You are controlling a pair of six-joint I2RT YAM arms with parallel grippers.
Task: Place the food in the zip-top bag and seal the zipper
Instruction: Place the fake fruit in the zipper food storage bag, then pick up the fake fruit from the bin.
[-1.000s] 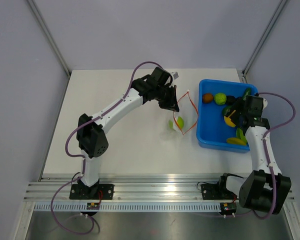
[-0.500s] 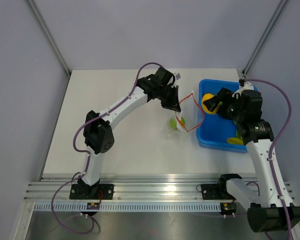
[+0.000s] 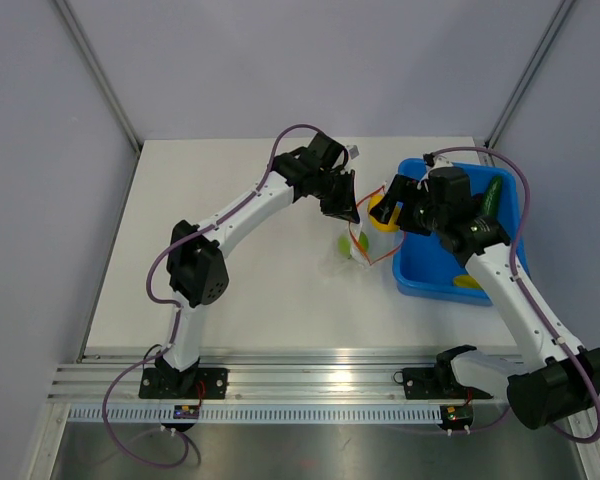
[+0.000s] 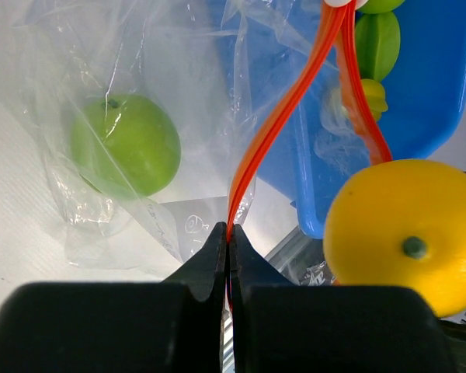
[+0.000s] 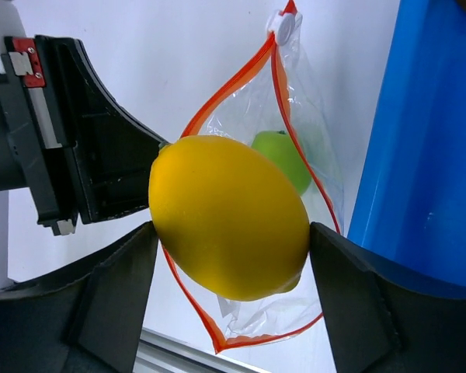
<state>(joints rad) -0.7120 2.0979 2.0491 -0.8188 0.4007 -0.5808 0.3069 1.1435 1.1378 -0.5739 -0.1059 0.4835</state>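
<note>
Now the left gripper [image 4: 230,233], jaws pressed together, pinches the zipper [image 4: 276,124] of the zip-top bag [image 4: 163,62] beside the blue tray [image 5: 435,155]; the right gripper [image 5: 231,260] clasps a lemon [image 5: 229,210], seemingly above the bag's mouth.

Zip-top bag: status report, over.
Left fingers shut on zipper. Right fingers hold lemon at zip-top bag mouth; green apple inside. Nothing blocking.

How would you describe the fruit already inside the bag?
Start at the blue tray on the right. Just left of it is the clear zip-top bag. The green apple lies inside it, unlike the yellow lemon held just outside its mouth.
</note>
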